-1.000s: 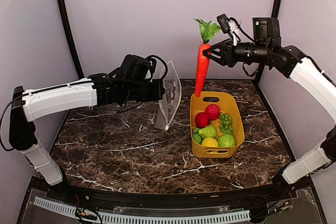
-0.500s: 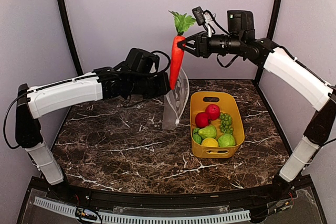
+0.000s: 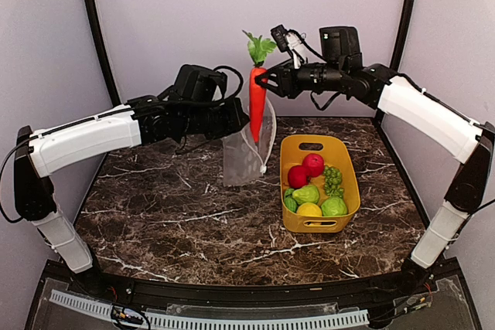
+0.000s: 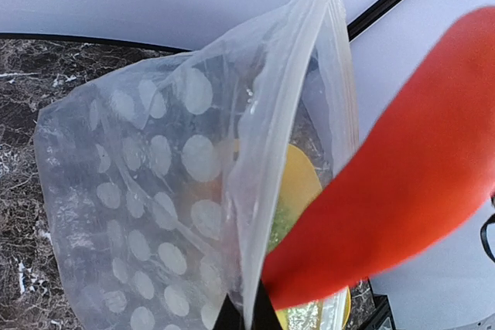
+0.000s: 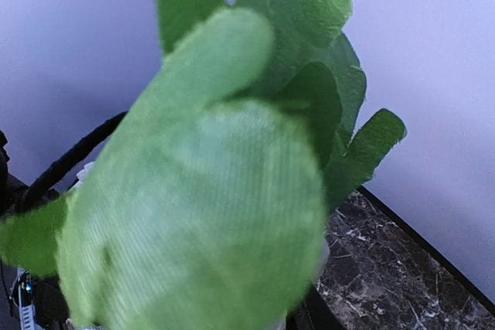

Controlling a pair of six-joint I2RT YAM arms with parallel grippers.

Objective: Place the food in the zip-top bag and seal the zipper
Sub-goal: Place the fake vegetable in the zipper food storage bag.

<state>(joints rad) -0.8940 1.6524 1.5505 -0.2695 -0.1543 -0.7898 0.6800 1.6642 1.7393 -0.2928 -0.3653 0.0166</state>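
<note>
as the left gripper (image 3: 234,123) pinches the limp zip-top bag (image 3: 241,161), the carrot (image 3: 257,110) clamped below the right gripper (image 3: 264,81) may snag.

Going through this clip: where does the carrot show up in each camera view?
Top external: the carrot hangs upright at upper centre, tip overlapping the top of the zip-top bag.
Left wrist: its orange body sweeps across the right side.
Right wrist: only its green leaves, filling the frame.
Shared landmark: the marble table, in all three.
</note>
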